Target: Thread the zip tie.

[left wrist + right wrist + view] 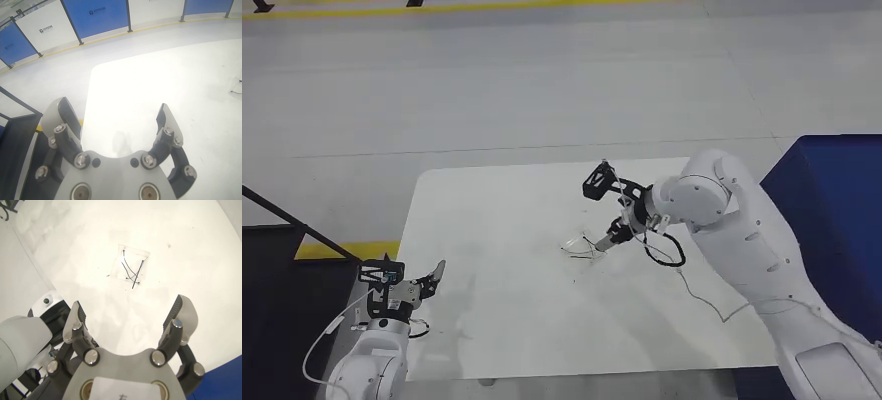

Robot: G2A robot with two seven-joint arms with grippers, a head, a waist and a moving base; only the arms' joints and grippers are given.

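Thin black zip ties [132, 271] lie crossed over each other in a small clear tray [118, 273] near the middle of the white table [512, 300]. My right gripper [128, 300] hangs open just above the table, a short way from the tray, with nothing between its fingers. From above, that gripper [610, 238] sits right beside the zip ties [582, 250]. At the table's near left corner my left gripper [113, 102] is also open and holds nothing. One zip tie [235, 92] appears far off in the left wrist view.
A black frame [282, 225] stands off the table's left side, beside my left gripper [430, 278]. A blue panel [832, 190] borders the right side. A thin cable [712, 305] trails over the table near the right arm.
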